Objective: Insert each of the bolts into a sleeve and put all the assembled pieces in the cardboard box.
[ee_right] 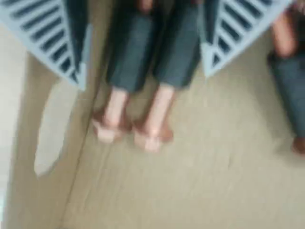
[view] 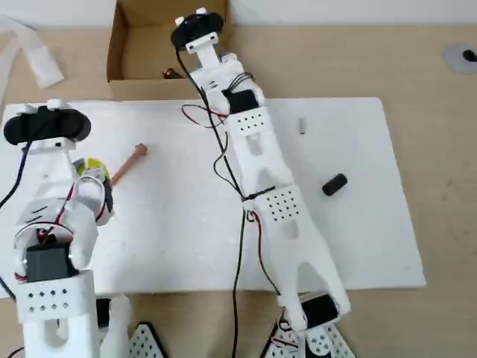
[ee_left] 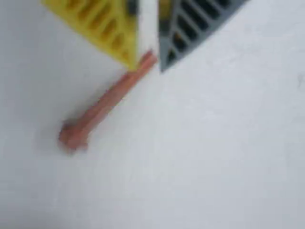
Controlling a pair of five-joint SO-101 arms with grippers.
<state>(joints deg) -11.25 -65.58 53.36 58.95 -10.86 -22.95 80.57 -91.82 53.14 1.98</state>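
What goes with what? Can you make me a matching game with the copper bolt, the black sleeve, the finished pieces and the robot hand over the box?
Things:
1. copper bolt
2. black sleeve
3. finished pieces
4. right gripper

Places:
A. lying inside the cardboard box
B. alone on the white board, away from both grippers
C. open, above the floor of the cardboard box
D. on the white board, tip between the fingertips of the left gripper

Pairs: 1-D, 2-B, 3-A, 4-C.
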